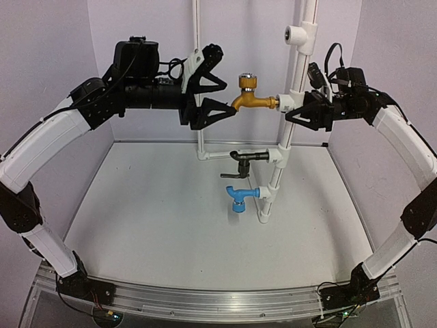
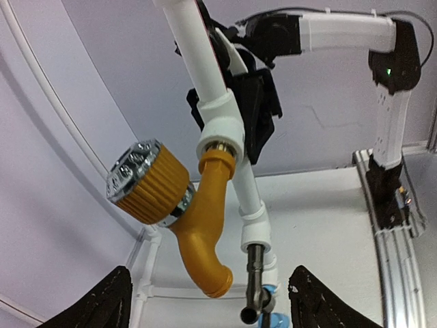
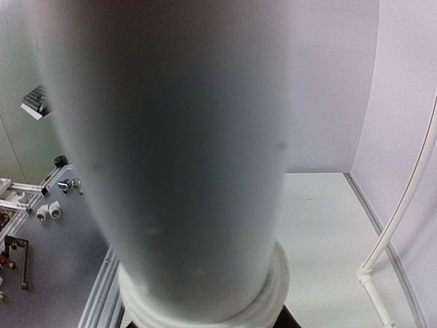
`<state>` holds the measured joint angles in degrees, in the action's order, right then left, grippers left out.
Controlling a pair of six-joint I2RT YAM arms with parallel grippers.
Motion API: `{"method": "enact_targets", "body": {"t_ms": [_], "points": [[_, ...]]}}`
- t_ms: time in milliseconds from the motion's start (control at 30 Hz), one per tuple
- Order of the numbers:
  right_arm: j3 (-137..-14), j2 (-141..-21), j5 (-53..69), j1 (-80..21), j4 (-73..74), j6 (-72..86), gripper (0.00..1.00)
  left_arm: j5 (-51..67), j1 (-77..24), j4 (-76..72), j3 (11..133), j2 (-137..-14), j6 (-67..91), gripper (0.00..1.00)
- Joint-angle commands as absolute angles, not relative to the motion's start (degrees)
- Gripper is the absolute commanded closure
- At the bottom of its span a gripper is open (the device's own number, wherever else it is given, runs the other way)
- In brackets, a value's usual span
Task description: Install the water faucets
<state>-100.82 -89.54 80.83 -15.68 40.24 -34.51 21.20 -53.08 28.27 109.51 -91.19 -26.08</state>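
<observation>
Top external view: the pale surface lies open on the left side and along the near edge, with walls close on three sides, so both arms have room to swing toward the front and the centre. Near the middle-right, the white pipe leans upright and carries all three taps, one above another. The brass faucet sits in the upper fitting with its spout pointing left, the black faucet is below it, and the blue faucet is lowest, just above the surface. A fourth fitting at the top looks unfilled. The right gripper is closed around the pipe beside the brass faucet's joint, probably to steady the pipe against twisting; its wrist view is filled by the pipe. The left gripper stands wide open, level with the brass spout, and in its wrist view the fingers sit well apart on either side, touching nothing. Pulling back leftward looks unobstructed.
</observation>
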Motion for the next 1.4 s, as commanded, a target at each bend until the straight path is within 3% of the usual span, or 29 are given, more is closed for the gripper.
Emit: {"method": "enact_targets", "body": {"t_ms": [0,100,233,333,533,833,1367], "points": [[-101.07,-90.39,77.64,-15.01,45.36,-27.03,0.55,26.62,-53.17,31.55,116.83,-94.27,-14.21,0.21],[-102.54,-90.11,77.32,-15.1,45.35,-25.4,0.42,28.43,-52.99,34.21,122.39,-97.53,-12.19,0.21],[-105.05,-89.69,76.39,-15.01,45.35,-21.9,0.14,30.85,-51.98,34.36,124.55,-99.67,-8.69,0.2],[-106.15,-88.52,76.48,-14.92,45.21,-20.16,0.07,31.99,-51.44,33.31,124.54,-99.94,-7.07,0.18],[-109.83,-87.99,77.04,-14.85,43.75,-15.55,0.04,31.91,-51.42,32.79,125.17,-101.22,-6.65,0.17],[-112.94,-88.11,77.55,-14.87,31.61,-0.97,0.17,32.34,-51.42,31.12,129.98,-104.84,-8.41,0.23],[-111.42,-87.37,75.5,-16.65,21.47,11.39,0.6,33.07,-54.65,26.89,130.83,-105.57,-17.28,0.37]]}}
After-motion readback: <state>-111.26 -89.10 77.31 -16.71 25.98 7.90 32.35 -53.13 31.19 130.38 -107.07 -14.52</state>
